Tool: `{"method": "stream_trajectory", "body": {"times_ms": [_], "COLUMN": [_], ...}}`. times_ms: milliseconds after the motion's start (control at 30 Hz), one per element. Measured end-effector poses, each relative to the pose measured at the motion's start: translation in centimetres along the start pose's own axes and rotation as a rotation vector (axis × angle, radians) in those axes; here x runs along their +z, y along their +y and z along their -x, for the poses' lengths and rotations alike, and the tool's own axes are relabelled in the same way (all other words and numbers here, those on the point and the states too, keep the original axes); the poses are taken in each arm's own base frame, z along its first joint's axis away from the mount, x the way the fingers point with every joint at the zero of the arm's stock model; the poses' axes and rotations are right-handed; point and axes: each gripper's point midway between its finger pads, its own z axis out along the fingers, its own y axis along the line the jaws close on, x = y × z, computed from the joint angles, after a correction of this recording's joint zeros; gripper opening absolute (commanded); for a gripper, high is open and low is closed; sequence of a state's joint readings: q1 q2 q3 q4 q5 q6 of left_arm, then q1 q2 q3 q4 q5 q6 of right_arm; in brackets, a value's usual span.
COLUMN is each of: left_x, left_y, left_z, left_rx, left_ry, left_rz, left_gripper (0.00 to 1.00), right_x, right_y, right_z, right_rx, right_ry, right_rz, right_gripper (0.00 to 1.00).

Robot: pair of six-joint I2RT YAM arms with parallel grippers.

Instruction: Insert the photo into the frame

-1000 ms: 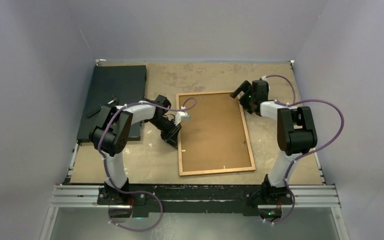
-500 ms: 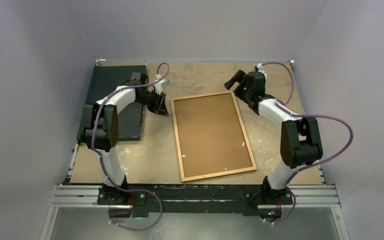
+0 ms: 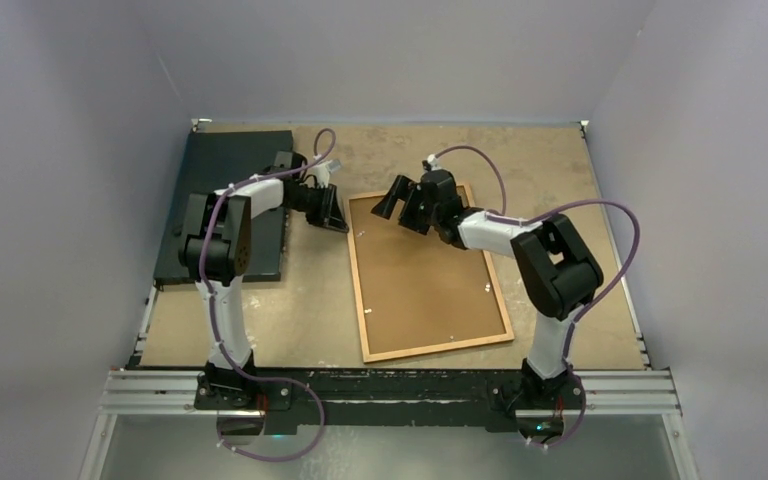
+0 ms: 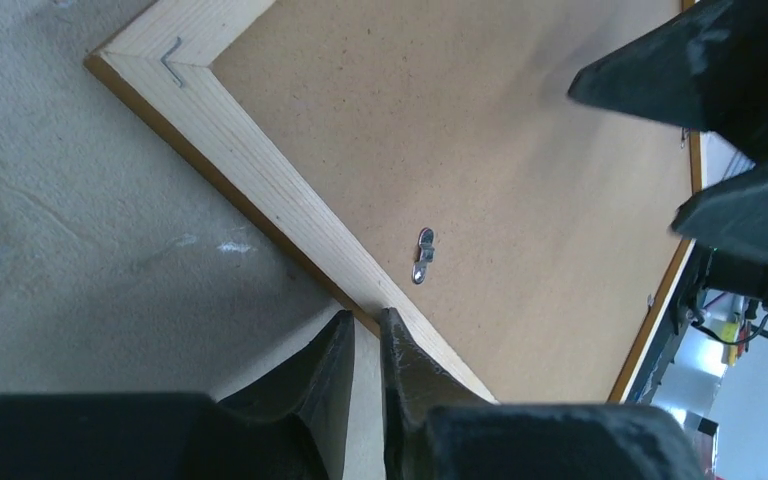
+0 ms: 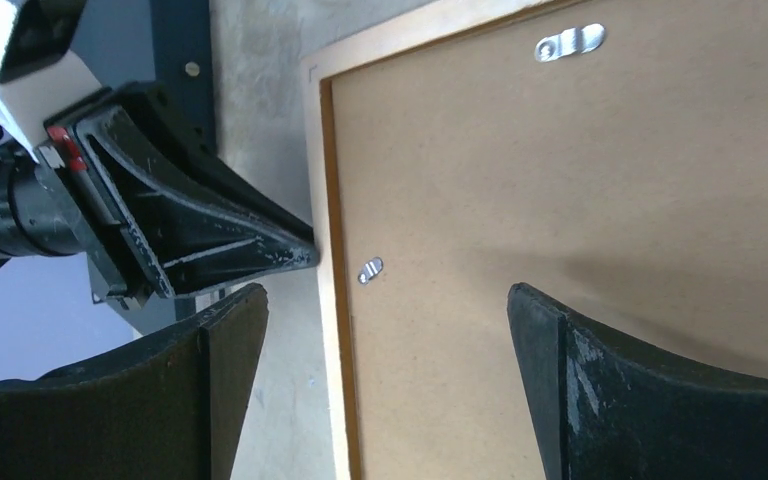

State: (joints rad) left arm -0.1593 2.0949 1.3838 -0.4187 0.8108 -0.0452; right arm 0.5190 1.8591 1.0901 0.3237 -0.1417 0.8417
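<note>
at left edge of frame [image 3: 425, 275], left hand [image 4: 365, 318] narrow, right hand [image 5: 388, 292] wide above it

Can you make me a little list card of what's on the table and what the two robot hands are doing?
frame: lying flat, back side up
brown board: sitting inside the frame
metal clip: on the board, near the left edge
photo: not in view
dark mat: far left corner of the table
left gripper: almost shut, tips at the frame's left edge
right gripper: wide open, above the board's far left part, holding nothing
</note>
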Motion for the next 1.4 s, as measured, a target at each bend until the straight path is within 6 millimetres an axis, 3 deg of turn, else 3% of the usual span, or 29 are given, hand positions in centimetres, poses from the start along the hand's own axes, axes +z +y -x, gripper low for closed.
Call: {"method": "stream_trajectory", "body": {"times_ms": [267,600,1400], "left_x": [0.2,0.3,0.3], "left_y": [-0.1,-0.1,-0.1], "left_z": [0.2,0.1,0.0], "left_rx": [-0.013,-0.022,-0.014], "left_ry": [-0.013,-0.021,-0.029], "left_rz": [-0.006,-0.019,-0.02], "left_gripper": [0.1,0.06,0.02], "right_x": [2.6,4.8,4.7], "right_y": [1.3,3.7,5.0], "right_z": [-3.4,-4.6,-6.6], "right_rx": [0.054,0.074,0.085], "right_ry": [0.088,0.128,0.181], "right_rz": [0.068,0.135,0.161], "right_gripper": [0.87,0.77,0.77]}}
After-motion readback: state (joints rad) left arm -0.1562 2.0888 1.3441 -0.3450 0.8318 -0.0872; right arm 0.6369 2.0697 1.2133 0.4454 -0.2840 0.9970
